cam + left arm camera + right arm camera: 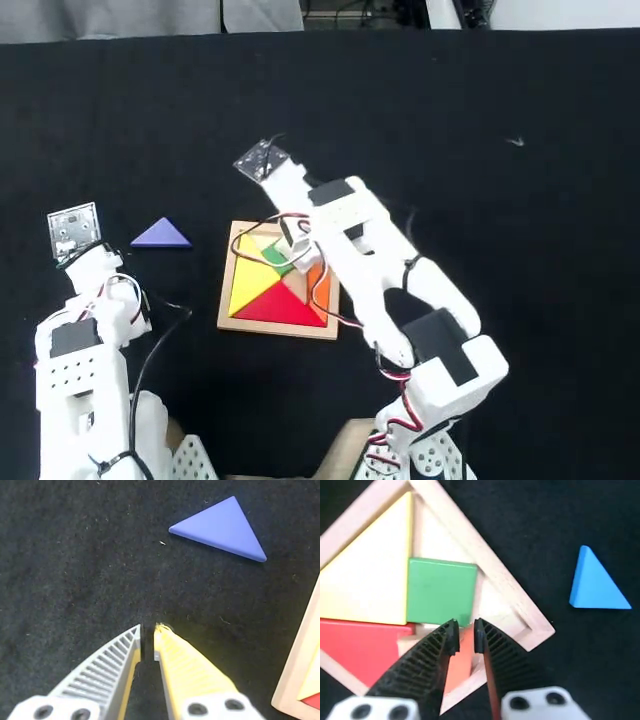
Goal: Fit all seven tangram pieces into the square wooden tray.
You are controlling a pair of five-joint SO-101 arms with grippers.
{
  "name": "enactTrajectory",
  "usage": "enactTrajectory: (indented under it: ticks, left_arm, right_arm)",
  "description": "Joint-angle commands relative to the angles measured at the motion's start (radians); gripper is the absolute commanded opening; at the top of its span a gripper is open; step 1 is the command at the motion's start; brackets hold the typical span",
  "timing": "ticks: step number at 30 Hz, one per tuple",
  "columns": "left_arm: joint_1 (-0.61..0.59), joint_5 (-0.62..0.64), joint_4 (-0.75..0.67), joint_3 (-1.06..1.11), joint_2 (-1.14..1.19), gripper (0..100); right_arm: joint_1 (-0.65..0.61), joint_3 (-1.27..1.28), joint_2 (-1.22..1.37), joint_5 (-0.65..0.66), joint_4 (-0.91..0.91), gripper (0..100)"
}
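The step in hand looks like seating the orange piece [459,667] in the square wooden tray [275,327], in the gap beside the green square [441,591]. The right gripper [465,632] hangs over that corner of the tray, its fingers drawn almost together and grasping nothing I can make out. The tips seem to rest on the orange piece, though the contact itself is hidden.

To do it well, I would push down and along the tray's inner wall so the piece drops flat. The push should be gentle enough that the green square, the yellow triangle [370,575] and the red triangle [355,650] stay seated.

The blue triangle [222,527] lies flat on the black cloth, outside the tray and near its rim. The left gripper [148,630] sits near it, fingers pressed together and empty.
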Motion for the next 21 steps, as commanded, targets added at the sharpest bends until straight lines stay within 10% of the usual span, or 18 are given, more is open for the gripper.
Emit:
enactTrajectory:
  ticks: [1, 21]
  left_arm:
    - [0.018, 0.003, -0.011, -0.005, -0.014, 6]
    - [0.016, 0.003, -0.012, -0.005, -0.014, 6]
  right_arm:
    - [0.023, -0.053, -0.013, 0.009, -0.011, 6.3]
    - [-0.11, 0.107, -0.136, -0.011, 0.041, 1.1]
